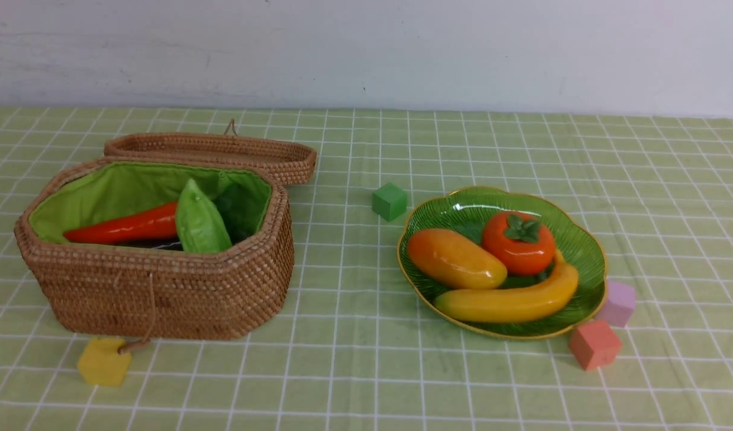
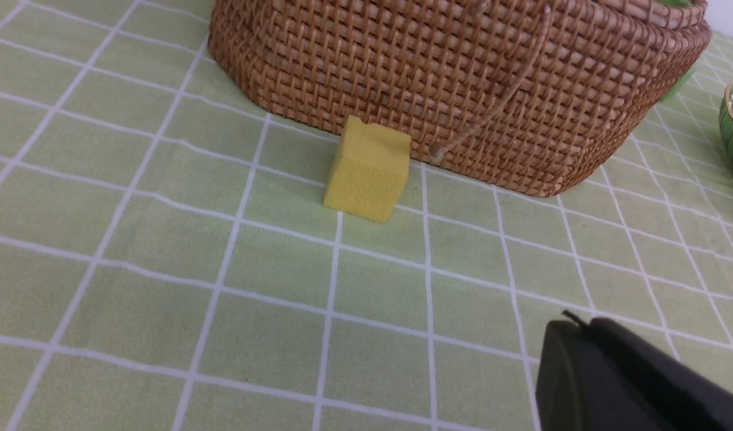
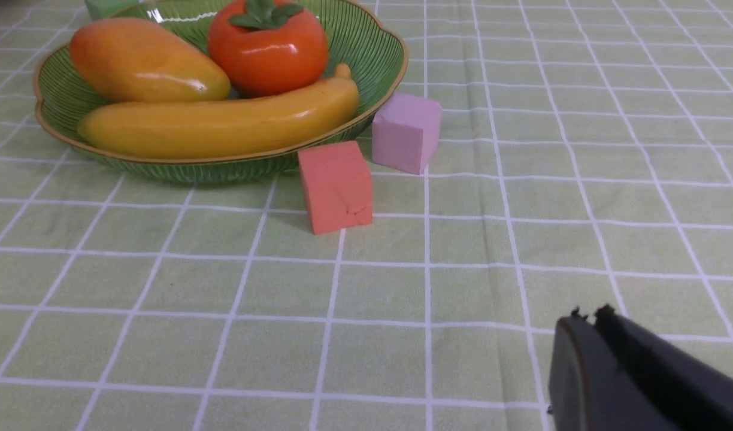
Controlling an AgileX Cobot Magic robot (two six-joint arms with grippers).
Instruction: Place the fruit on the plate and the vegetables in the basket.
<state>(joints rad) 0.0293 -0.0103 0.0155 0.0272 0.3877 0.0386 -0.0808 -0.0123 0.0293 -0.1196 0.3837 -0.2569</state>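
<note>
The green plate [image 1: 585, 248] on the right carries the fruit: a mango [image 1: 455, 258], a persimmon [image 1: 518, 242] and a banana [image 1: 510, 299]. On the left, the wicker basket [image 1: 163, 287] stands with its lid [image 1: 211, 152] folded back. Vegetables lie inside it: a red pepper [image 1: 127, 226], a pale green gourd [image 1: 200, 221] and something dark green [image 1: 238, 206]. Neither arm shows in the front view. My left gripper [image 2: 585, 326] is shut and empty over the cloth, short of the basket [image 2: 462, 78]. Short of the plate [image 3: 67, 96], my right gripper [image 3: 591, 317] is shut and empty.
A yellow cube [image 1: 103, 361] sits by the basket's front with the string loop [image 1: 140, 335] just beside it. A green cube [image 1: 390, 201] lies behind the plate; a pink-lilac cube [image 1: 618, 303] and a salmon cube [image 1: 594, 343] sit at its right front.
</note>
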